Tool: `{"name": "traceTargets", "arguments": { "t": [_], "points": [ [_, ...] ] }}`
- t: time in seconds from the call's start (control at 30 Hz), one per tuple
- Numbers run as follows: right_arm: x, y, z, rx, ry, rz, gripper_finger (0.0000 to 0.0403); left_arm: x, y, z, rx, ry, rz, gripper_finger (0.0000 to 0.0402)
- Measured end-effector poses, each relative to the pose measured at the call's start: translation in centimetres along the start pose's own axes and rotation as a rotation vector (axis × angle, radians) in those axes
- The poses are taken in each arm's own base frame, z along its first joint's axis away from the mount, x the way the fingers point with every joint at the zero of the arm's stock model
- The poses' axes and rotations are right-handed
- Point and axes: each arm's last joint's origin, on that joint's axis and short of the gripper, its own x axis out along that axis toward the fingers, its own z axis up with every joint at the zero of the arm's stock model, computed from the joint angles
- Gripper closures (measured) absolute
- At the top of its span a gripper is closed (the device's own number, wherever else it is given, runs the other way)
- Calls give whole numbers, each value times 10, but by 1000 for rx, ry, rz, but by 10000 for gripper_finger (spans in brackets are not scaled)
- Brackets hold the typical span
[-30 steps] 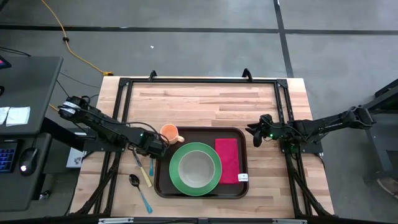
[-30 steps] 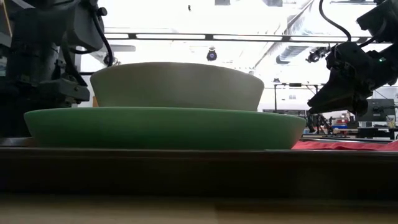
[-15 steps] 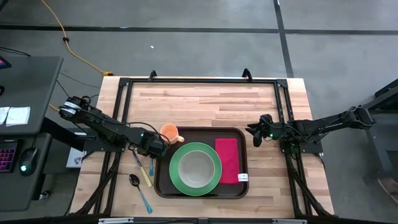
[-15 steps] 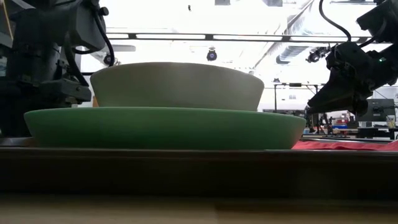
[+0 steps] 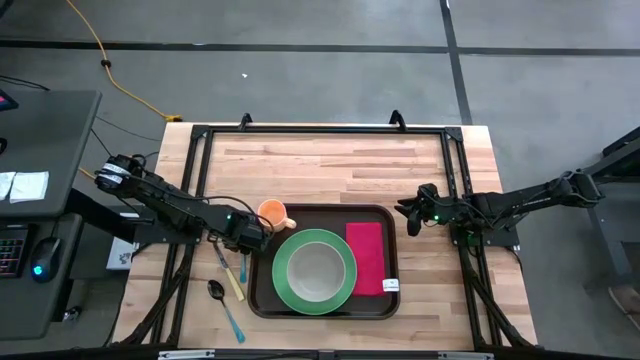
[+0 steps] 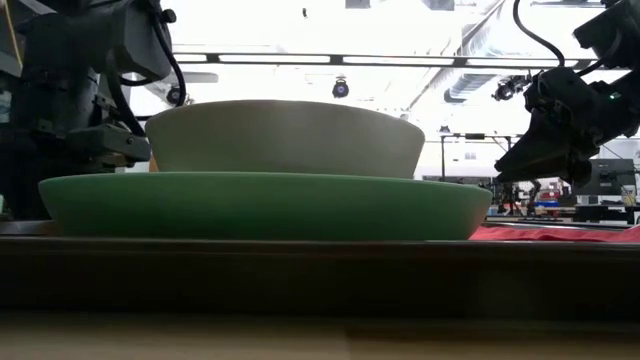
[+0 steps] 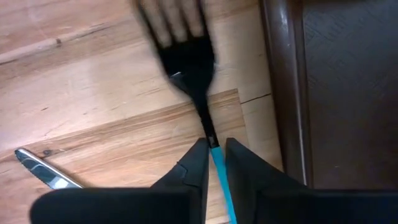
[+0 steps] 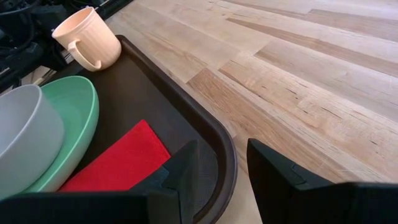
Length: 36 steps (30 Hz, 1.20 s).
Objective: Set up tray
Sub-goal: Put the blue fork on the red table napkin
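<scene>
The dark brown tray [image 5: 262, 300] lies on the wooden table near its front edge. On it sit a green plate [image 5: 285, 290] with a grey bowl [image 5: 315, 268] in it, a red napkin [image 5: 365, 255] and an orange cup [image 5: 273, 212] at the far left corner. A fork [image 7: 189, 59] with a black head and a blue handle lies just left of the tray [image 7: 336, 93]. My left gripper [image 5: 245, 243] points down over the fork and is closing on its handle. My right gripper [image 8: 221, 174] hangs open by the tray's far right corner with nothing between its fingers. My left gripper has the fork's blue handle [image 7: 216, 157] between its two fingers, not yet pinched, right where the handle meets the black neck. The fingers come from above, pointing down, and stand across the handle. The fork lies flat along the tray's left rim; whether it is off the wood I cannot tell.
A knife [image 5: 232, 280] and a spoon [image 5: 222, 300] with a black bowl and blue handle lie on the table left of the tray, close to the fork. A black metal frame [image 5: 320, 130] runs around the table's far half, where bare wood shows.
</scene>
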Motion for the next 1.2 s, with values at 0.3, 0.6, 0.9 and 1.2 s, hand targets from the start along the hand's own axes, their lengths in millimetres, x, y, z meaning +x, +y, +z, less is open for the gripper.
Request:
{"name": "traceTargets", "arguments": {
  "t": [0.3, 0.6, 0.9, 1.2],
  "points": [
    [0, 0, 0, 0, 0, 0, 289, 0, 1, 0, -20, -6, 10, 361],
    [0, -1, 0, -4, -4, -18, 289, 0, 1, 0, -45, -13, 15, 359],
    [0, -1, -1, -7, -2, -24, 289, 0, 2, 1, -79, -28, 16, 363],
    [0, -1, -1, -7, -2, -24, 289, 0, 2, 1, -115, -32, 17, 365]
  ]
}}
